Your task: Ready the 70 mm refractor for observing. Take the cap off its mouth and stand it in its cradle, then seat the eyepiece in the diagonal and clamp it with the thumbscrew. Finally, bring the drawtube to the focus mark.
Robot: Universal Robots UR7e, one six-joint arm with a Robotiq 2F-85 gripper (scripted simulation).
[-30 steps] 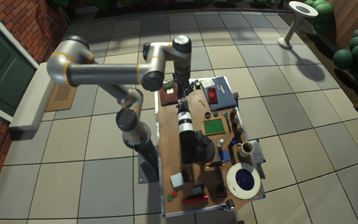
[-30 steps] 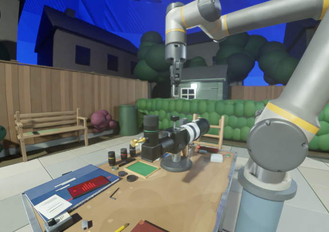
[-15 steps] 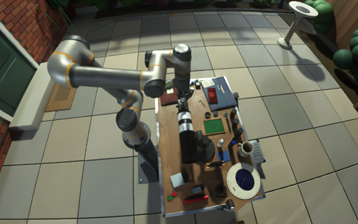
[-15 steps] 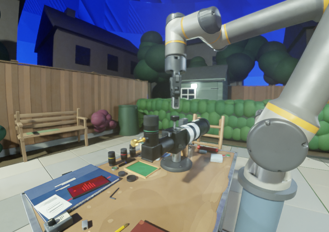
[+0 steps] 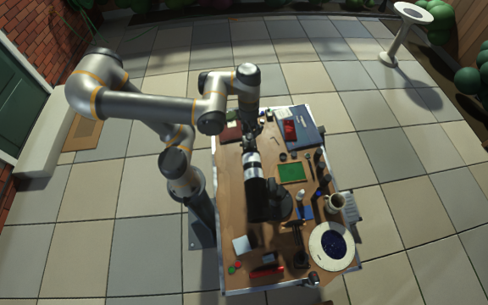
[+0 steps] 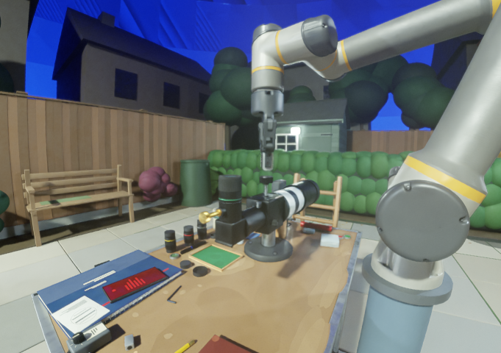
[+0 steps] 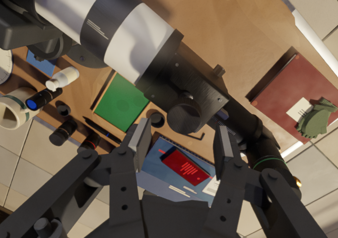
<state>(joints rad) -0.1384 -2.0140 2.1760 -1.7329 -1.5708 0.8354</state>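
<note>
My gripper point(image 6: 266, 165) point(image 7: 179, 140) hangs a little above the black focus knob point(image 7: 184, 114) point(image 6: 266, 180) on the refractor's focuser. The refractor point(image 5: 254, 178) point(image 6: 284, 200) lies level on its round mount in the middle of the table. An eyepiece point(image 6: 229, 192) with a green ring stands in the diagonal at the tube's rear end. A brass thumbscrew point(image 6: 208, 215) sticks out of the diagonal's side. A green pad point(image 5: 292, 172) point(image 7: 121, 102) lies beside the tube. The gripper is open and holds nothing.
A blue folder point(image 6: 105, 287) with a red panel lies at the table's end past the eyepiece. Spare eyepieces point(image 6: 169, 240), caps, a pen and a hex key point(image 6: 173, 294) lie around the pad. A mug point(image 5: 333, 202) and a star disc point(image 5: 332, 245) sit at the other end.
</note>
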